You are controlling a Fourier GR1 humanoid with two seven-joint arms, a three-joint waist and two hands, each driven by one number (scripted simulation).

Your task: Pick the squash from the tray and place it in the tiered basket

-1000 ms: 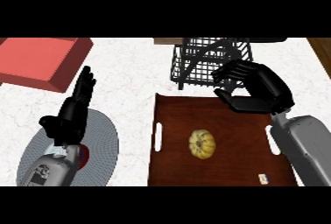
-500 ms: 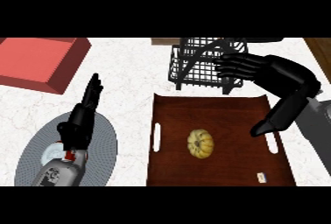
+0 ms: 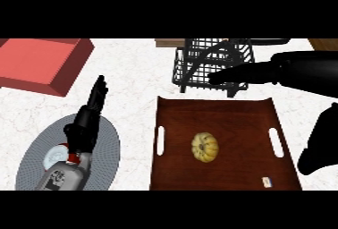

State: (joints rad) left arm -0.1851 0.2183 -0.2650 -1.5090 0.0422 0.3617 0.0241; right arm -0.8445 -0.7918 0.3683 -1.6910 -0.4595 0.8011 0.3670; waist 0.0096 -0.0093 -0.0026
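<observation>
A small yellow ribbed squash (image 3: 204,147) lies in the middle of the dark wooden tray (image 3: 238,116). Behind the tray stands the black wire tiered basket (image 3: 214,67). My right hand (image 3: 264,74) is raised above the tray's far edge, close to the camera. Its straight fingers point left across the front of the basket, holding nothing. My left hand (image 3: 89,120) rests open at the left, fingers up, over a grey plate.
A grey round plate (image 3: 40,156) lies at the lower left under my left forearm. A red box (image 3: 46,62) sits at the upper left. White marble counter shows between the plate and the tray.
My right hand has risen toward the camera and turned, so its fingers now stretch left in front of the basket. The left hand has shifted slightly right. The squash has not moved.
</observation>
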